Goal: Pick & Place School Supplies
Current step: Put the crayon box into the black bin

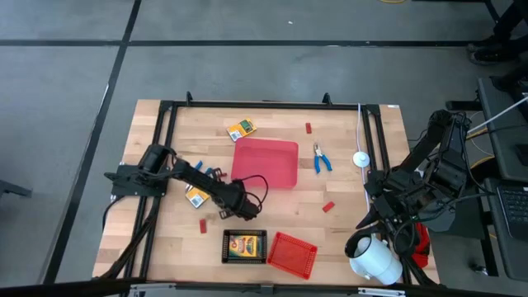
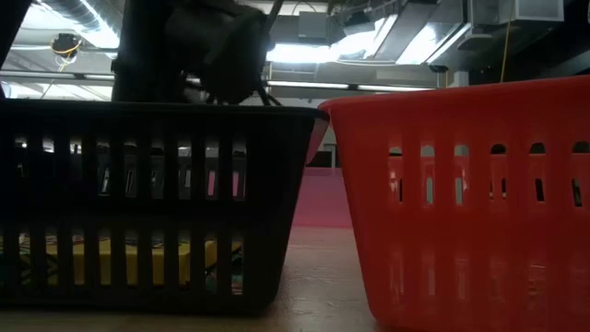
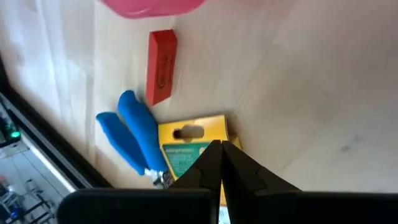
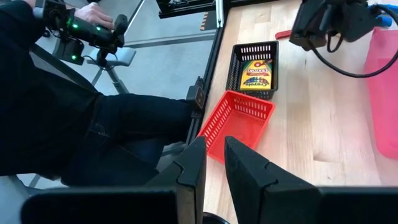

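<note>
Wooden tabletop (image 1: pixel 346 239), concrete floor beyond. Risk: left gripper (image 3: pixel 221 149) pressed fully together, apparently empty, near black basket (image 1: pixel 244 246); could descend without anything to pinch. Crayon box (image 3: pixel 189 149), blue-handled pliers (image 3: pixel 134 137), red block (image 3: pixel 161 65) lying below fingertips. Right gripper (image 4: pixel 214 165) parked at table edge, slightly parted, empty.

Card box (image 3: pixel 189 149) (lower half) — tool-hidden.

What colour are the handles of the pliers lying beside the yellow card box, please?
Blue handles, clearest in the left wrist view.
</note>
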